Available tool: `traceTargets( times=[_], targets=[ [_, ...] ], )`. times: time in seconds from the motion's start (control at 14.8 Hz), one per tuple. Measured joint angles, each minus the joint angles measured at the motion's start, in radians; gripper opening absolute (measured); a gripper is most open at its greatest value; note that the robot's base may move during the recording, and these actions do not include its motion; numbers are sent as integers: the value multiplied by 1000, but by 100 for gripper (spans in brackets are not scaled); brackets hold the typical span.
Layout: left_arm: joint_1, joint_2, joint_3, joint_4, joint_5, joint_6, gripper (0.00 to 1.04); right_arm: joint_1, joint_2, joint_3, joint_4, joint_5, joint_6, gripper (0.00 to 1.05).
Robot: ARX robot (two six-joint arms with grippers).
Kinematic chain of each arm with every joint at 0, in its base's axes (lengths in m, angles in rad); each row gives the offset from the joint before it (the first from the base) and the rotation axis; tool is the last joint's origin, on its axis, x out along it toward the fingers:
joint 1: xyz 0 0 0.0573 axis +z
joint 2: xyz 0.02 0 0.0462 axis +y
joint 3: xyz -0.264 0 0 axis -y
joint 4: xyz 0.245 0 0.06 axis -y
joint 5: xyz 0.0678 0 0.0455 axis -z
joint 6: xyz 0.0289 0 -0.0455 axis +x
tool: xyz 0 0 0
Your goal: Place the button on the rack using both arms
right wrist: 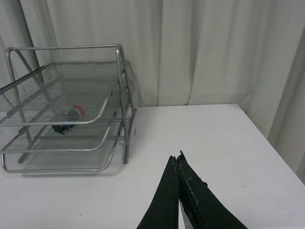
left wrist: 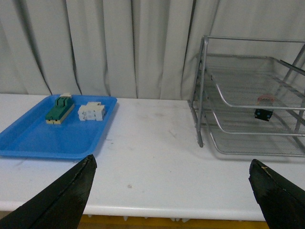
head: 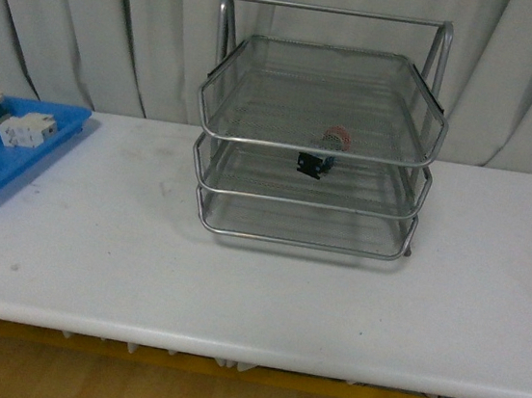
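Note:
The silver wire-mesh rack stands at the back middle of the white table. The button, red cap and dark body, lies tilted inside it on an upper tier, seen through the mesh; which tier I cannot tell. It also shows in the left wrist view as the button inside the rack, and in the right wrist view as the button inside the rack. My left gripper is open and empty, low over the table's front. My right gripper is shut on nothing, right of the rack. Neither arm shows in the front view.
A flat blue tray at the table's left holds a green-and-cream block and a white terminal block. Grey curtains hang behind the table. The table's front edge runs close to both grippers.

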Motion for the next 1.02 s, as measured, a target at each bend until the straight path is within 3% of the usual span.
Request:
traceTargets(
  times=[0.54, 0.61, 1.02],
  targets=[
    [0, 0, 0, 0, 0, 0, 98, 0, -176, -57, -115, 0, 0, 2],
    [0, 0, 0, 0, 0, 0, 98, 0, -182, -81, -76, 0, 0, 2],
    [0, 0, 0, 0, 0, 0, 98, 0, -351, -83, -253, 0, 0, 2]
  ],
)
